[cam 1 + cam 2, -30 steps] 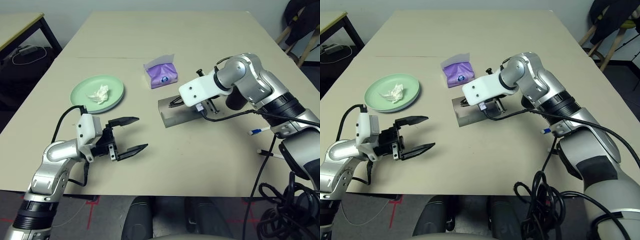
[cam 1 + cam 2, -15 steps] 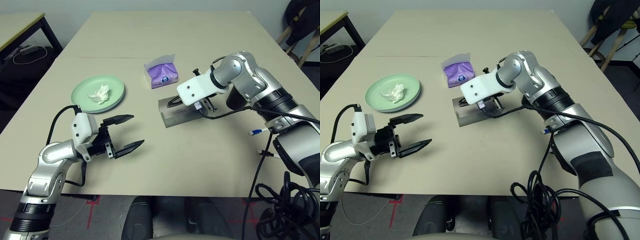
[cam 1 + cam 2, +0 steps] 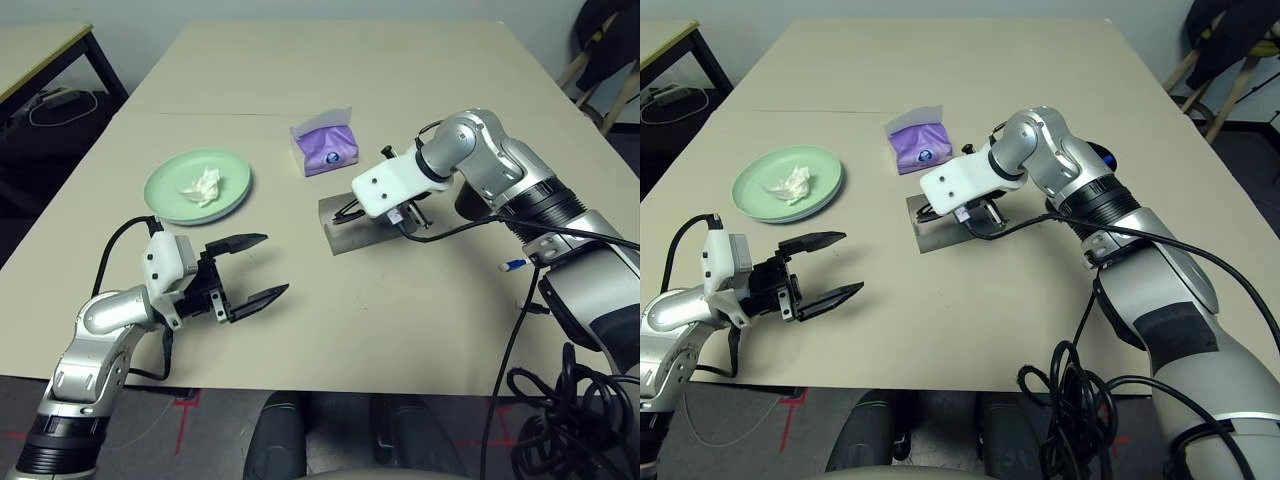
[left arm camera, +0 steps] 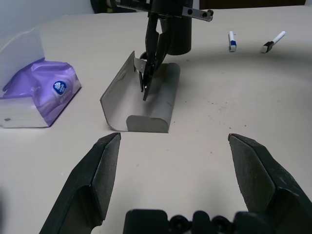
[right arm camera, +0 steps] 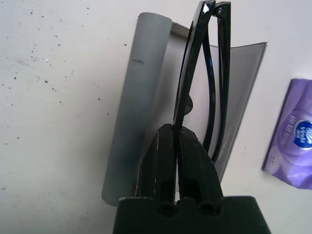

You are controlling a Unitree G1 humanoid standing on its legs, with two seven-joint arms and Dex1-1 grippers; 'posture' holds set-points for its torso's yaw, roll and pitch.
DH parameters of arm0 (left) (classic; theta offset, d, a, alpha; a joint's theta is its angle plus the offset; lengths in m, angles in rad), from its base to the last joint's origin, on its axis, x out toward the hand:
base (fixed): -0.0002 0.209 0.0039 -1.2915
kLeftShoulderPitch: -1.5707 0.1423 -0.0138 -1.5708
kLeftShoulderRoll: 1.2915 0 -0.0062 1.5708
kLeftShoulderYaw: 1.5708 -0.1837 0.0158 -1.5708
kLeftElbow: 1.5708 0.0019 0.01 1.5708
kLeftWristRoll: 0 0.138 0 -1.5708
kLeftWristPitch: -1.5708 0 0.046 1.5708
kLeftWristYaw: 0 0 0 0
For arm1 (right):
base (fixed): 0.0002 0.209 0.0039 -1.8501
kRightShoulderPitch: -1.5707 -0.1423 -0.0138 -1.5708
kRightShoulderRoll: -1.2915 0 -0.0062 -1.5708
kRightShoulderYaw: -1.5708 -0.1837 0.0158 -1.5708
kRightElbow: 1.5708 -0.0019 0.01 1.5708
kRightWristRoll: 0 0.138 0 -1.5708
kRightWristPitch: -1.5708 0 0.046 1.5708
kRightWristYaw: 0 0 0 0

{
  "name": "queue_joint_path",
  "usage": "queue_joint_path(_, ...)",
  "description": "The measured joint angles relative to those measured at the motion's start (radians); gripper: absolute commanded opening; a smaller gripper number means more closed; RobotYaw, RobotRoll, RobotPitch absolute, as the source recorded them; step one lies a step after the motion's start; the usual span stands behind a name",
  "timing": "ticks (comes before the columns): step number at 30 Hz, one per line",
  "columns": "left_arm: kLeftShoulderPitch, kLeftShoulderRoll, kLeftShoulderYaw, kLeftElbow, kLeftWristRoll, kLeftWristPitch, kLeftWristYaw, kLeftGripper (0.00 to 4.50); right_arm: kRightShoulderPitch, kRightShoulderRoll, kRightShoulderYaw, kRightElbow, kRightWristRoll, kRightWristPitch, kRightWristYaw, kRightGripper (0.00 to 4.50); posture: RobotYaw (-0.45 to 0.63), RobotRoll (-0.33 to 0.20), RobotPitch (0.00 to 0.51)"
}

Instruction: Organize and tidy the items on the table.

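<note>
1. Compared with a second ago, little has changed. The left gripper [image 3: 255, 268] stays in the same spot low over the near part of the table [image 3: 400, 320], and the right gripper [image 5: 176, 141] remains over the glasses case [image 3: 352, 225], its white wrist block sitting slightly lower and nearer the case.
2. The left gripper is released, its two black fingers spread wide and pointing level across the table with nothing between them.
3. Ahead of the left gripper's fingers lies the grey glasses case, open, its lid raised like a curved flap.
4. The right gripper is clenched on the black sunglasses [image 5: 204, 73], pinching one folded edge. The sunglasses hang folded directly above the open case; whether they touch its lining cannot be told.
5. Beyond the case, further from both grippers, sits the purple tissue pack [image 3: 326, 150] with a white tissue sticking up.
6. Off to the left gripper's outer side, a mint-green plate [image 3: 225, 202] holds a crumpled white tissue wad [image 3: 199, 186].
7. Past the right arm's outer side, two pens [image 4: 231, 40] with blue and white ends lie on the table, near a black cup [image 3: 1100, 155].
</note>
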Motion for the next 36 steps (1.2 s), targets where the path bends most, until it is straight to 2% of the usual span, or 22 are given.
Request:
queue_joint_path(15,0.018,0.0,0.0,-0.035,0.0,0.014,0.006,4.5,-0.02,0.008,0.006,0.125,-0.037,-0.079,-0.024,0.02,0.23,0.0,0.156)
queue_joint_path(36,0.057,-0.005,0.002,-0.087,-0.001,0.042,0.038,4.5,-0.111,0.057,0.006,0.285,-0.049,-0.159,0.0,0.02,0.27,0.0,0.185)
